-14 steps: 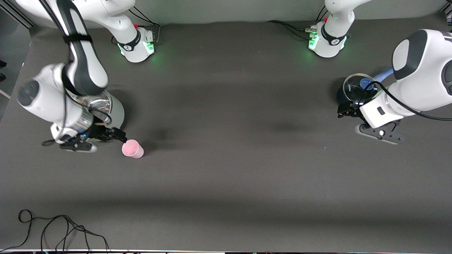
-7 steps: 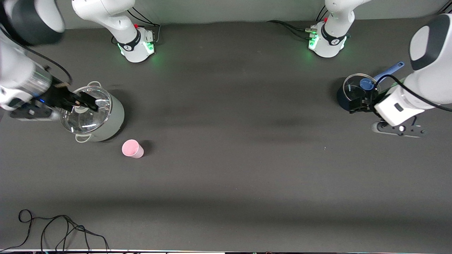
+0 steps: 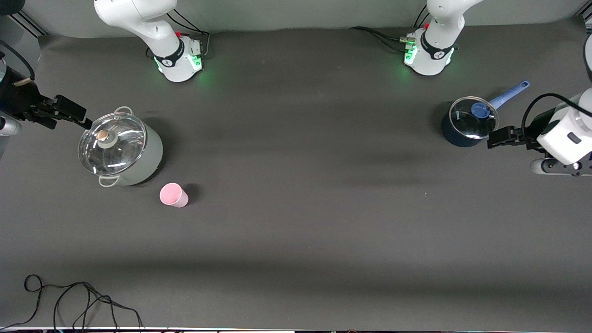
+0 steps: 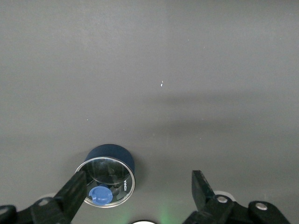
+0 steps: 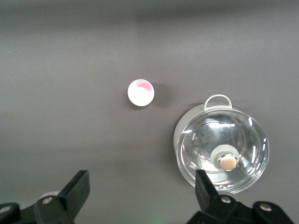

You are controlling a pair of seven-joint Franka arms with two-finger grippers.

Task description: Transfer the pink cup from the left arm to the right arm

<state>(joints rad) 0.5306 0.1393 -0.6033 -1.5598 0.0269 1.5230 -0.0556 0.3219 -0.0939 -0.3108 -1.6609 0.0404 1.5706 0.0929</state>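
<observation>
The pink cup point(image 3: 173, 194) stands upright on the dark table, alone, just nearer to the front camera than the lidded pot. It also shows in the right wrist view point(image 5: 140, 92). My right gripper point(image 3: 74, 113) is open and empty, up in the air over the table's right-arm end beside the pot, well apart from the cup. In its wrist view point(image 5: 142, 176) the jaws are spread wide. My left gripper point(image 3: 500, 137) is open and empty, over the table's left-arm end beside the blue saucepan. In its wrist view point(image 4: 138, 179) nothing is between its fingers.
A grey-green pot with a glass lid point(image 3: 120, 150) stands close to the cup and shows in the right wrist view point(image 5: 219, 149). A dark saucepan with a blue handle and glass lid point(image 3: 467, 122) is at the left arm's end point(image 4: 110, 175). A black cable point(image 3: 69, 300) lies at the near edge.
The right gripper has drawn away from the cup, up and past the pot toward the table's end. The left gripper has drawn back from above the saucepan. The cup has not moved.
</observation>
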